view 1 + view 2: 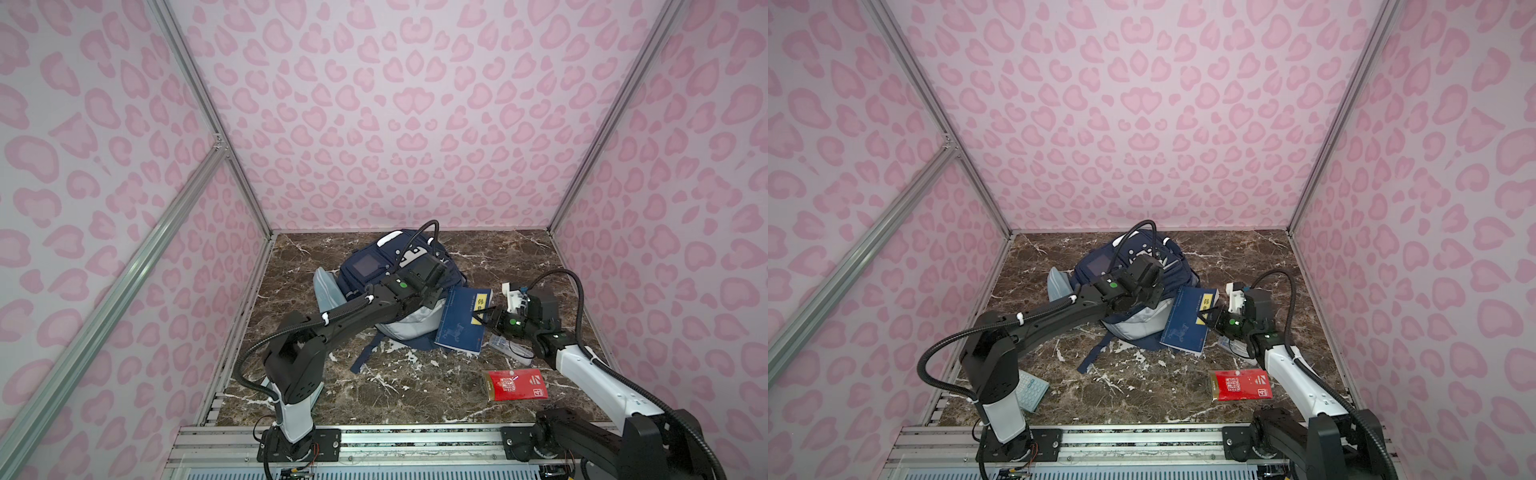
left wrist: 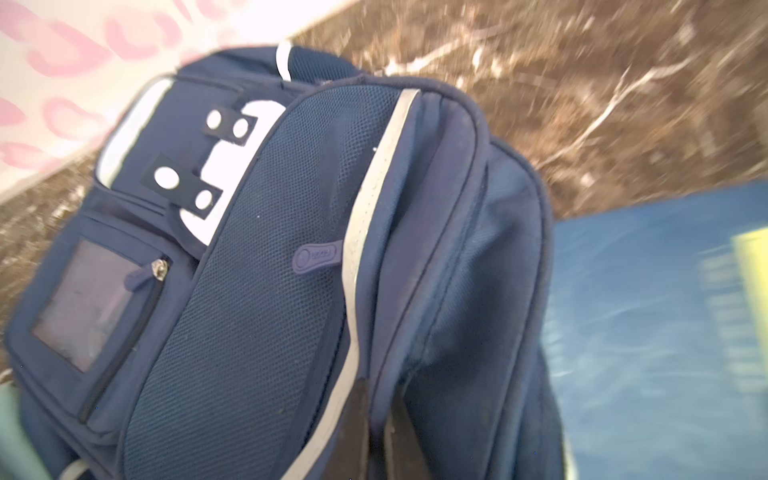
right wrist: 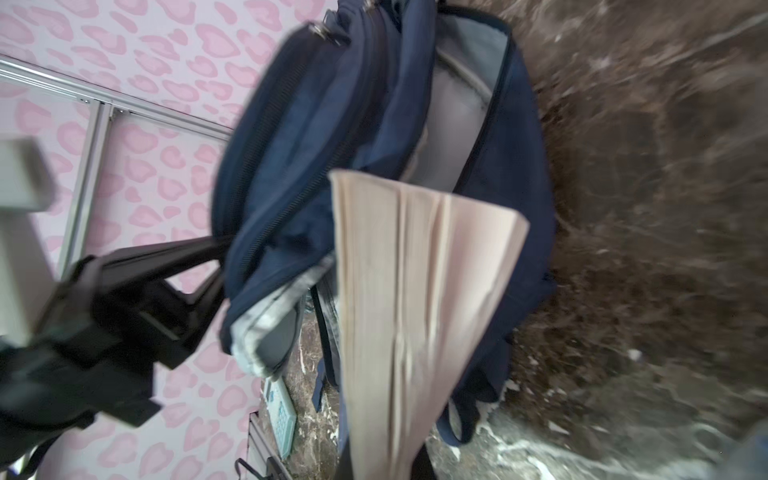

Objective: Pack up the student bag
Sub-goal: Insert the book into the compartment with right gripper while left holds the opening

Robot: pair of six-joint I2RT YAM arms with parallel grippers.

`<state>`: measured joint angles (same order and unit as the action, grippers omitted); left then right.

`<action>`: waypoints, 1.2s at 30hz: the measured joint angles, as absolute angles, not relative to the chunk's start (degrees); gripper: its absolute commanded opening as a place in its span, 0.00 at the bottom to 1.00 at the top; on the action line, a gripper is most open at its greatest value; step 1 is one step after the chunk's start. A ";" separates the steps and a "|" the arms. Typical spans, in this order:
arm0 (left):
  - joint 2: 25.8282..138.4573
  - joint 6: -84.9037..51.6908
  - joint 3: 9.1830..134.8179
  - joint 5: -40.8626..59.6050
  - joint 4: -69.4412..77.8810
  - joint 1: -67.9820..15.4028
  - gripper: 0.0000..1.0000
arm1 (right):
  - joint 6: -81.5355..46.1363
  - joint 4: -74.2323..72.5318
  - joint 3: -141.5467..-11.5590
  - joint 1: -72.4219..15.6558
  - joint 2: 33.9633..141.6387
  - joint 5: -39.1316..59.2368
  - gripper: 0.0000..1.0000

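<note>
Pink leopard-spotted walls [image 1: 374,104] and silver aluminium frame bars [image 1: 195,81] are enclosing a dark brown, white-veined marble tabletop [image 1: 399,386]

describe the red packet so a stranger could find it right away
On the brown marble table, look front right, beside the right arm's white link. The red packet lies flat there, the only red thing, clear of the blue book and student bag farther back.

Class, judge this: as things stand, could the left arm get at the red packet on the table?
Probably not: the left gripper is shut on the student bag, and the red packet lies beside the right arm.
</note>
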<state>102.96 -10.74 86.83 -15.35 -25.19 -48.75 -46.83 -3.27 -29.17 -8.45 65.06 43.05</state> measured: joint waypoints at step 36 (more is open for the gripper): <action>99.77 -13.47 94.43 5.76 -28.47 -37.87 0.03 | -65.67 -45.45 -50.04 -26.52 110.67 22.90 0.00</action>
